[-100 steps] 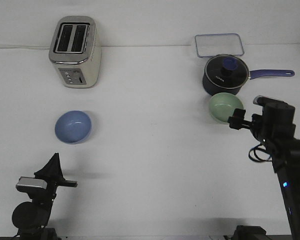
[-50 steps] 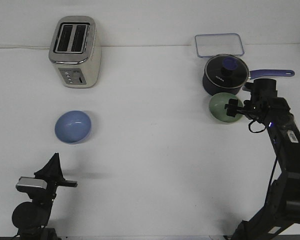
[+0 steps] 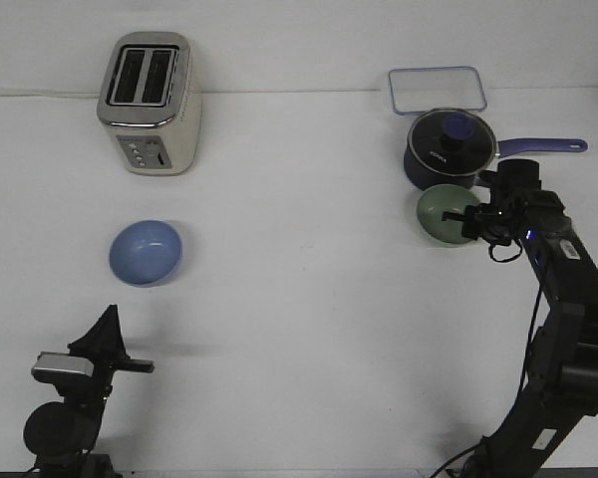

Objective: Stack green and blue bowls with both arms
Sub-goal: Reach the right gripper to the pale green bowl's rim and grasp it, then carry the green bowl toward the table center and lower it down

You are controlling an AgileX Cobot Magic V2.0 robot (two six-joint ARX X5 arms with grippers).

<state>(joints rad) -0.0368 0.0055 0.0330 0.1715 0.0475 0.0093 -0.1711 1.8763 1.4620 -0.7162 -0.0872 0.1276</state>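
Observation:
The pale green bowl (image 3: pixel 441 213) sits upright on the white table, just in front of the dark blue saucepan. My right gripper (image 3: pixel 470 221) is at the bowl's right rim, with dark fingers overlapping that edge. Whether it is closed on the rim does not show. The light blue bowl (image 3: pixel 146 251) sits upright at the left of the table, in front of the toaster, with nothing touching it. My left gripper (image 3: pixel 107 324) is low at the front left, well short of the blue bowl. Its fingers taper together to a point and it holds nothing.
A dark blue lidded saucepan (image 3: pixel 448 147) with its long handle pointing right stands directly behind the green bowl. A clear lidded container (image 3: pixel 436 90) is at the back right. A cream toaster (image 3: pixel 149 102) stands at the back left.
My right gripper has swung in from the bowl's right and come down onto the green bowl's right rim. The bowl sits in the same spot. The left arm and the blue bowl have not moved.

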